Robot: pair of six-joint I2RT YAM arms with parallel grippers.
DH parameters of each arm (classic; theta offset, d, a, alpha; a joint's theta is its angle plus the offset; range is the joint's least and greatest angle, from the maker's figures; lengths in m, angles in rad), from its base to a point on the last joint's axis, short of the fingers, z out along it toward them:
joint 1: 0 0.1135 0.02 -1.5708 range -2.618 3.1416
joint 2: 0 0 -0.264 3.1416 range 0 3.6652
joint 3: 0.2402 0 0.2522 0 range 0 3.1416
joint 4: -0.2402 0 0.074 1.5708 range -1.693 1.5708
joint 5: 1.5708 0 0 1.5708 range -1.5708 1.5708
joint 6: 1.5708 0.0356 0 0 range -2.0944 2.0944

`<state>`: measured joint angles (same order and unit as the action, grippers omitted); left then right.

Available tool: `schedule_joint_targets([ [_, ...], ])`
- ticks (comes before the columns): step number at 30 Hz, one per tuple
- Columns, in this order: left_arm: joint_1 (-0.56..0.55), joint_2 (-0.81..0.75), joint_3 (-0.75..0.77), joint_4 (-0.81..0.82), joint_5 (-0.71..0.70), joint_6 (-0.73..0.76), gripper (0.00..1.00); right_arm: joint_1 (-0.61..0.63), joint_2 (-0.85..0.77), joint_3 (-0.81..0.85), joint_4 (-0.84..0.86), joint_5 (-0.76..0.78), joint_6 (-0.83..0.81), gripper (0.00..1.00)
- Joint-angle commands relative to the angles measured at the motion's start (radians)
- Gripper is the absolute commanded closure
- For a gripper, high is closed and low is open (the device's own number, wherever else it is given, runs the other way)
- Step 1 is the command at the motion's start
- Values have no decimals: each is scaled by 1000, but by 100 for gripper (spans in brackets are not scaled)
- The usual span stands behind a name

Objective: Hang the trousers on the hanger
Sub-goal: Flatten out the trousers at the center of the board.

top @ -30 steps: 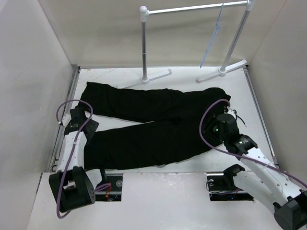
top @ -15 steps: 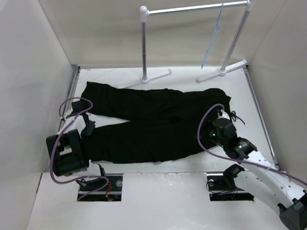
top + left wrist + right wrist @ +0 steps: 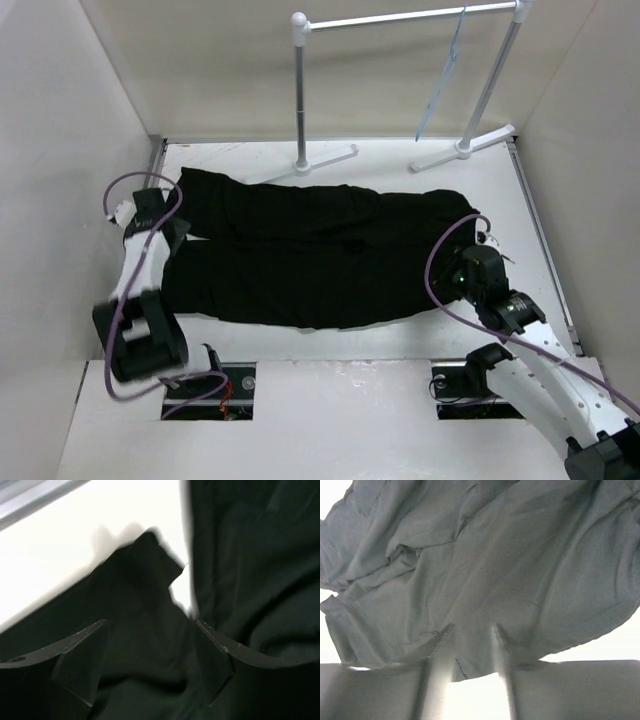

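trousers [image 3: 310, 265] lie flat on the table [image 3: 400, 170], long axis running left-right, roughly parallel w/ the far edge. cuffs toward the left edge, waist toward the right edge. the 2 legs sit side by side, touching along most of their length, far leg just ahead of near leg. none of the cloth is off the table.

hanger [image 3: 440, 85] isn't on the table at all. it hangs from the top rail of the white rack [image 3: 400, 17], close to the rack's right post, above the far right corner. so from the trousers it's beyond & up, well apart from the waist end and further again from the cuffs.

left gripper [image 3: 150, 630] is at the cuff end by the left edge, jaws apart, black cloth lying under & btw them, one cuff corner poking out ahead. no pinch visible. right gripper [image 3: 468, 630] is at the waist end near the right edge, jaws also apart w/ a gap, waist hem right at the tips, bare table showing in the gap. can't tell if a finger touches the cloth.

key relation imo: right arm is much nearer the hanger, and the waist end is the end that points that way. trousers lie across the reach of both arms, one arm per end, so a lift prob needs both, then a carry toward the far right corner.
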<state>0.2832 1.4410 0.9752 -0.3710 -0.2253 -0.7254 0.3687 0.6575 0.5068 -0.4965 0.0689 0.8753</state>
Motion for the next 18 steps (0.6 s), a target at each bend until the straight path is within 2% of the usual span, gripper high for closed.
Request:
schedule_joint_targets([
  [1,38,-264,-130,-127,-16,1,36,29,-19,19,-28,-9,-16,74],
  [2,49,-334,-171,-162,-11,-5,38,46,-21,19,-40,-14,-19,82],
  [3,58,-382,-199,-195,-2,-11,39,64,-22,19,-53,-18,-19,86],
  [5,98,-503,-277,-284,39,-52,45,103,-30,15,-77,-17,-13,87],
  [7,144,-600,-357,-345,107,-106,46,135,-48,9,-96,-8,-1,85],
  [11,205,-645,-435,-359,167,-184,42,155,-61,-1,-106,-20,33,67],
  [13,215,-627,-449,-330,162,-215,39,155,-58,1,-108,-23,36,56],
  [14,218,-616,-455,-312,159,-216,39,155,-56,9,-115,-24,37,47],
  [18,228,-545,-486,-217,141,-218,39,132,-62,25,-139,-31,40,28],
])
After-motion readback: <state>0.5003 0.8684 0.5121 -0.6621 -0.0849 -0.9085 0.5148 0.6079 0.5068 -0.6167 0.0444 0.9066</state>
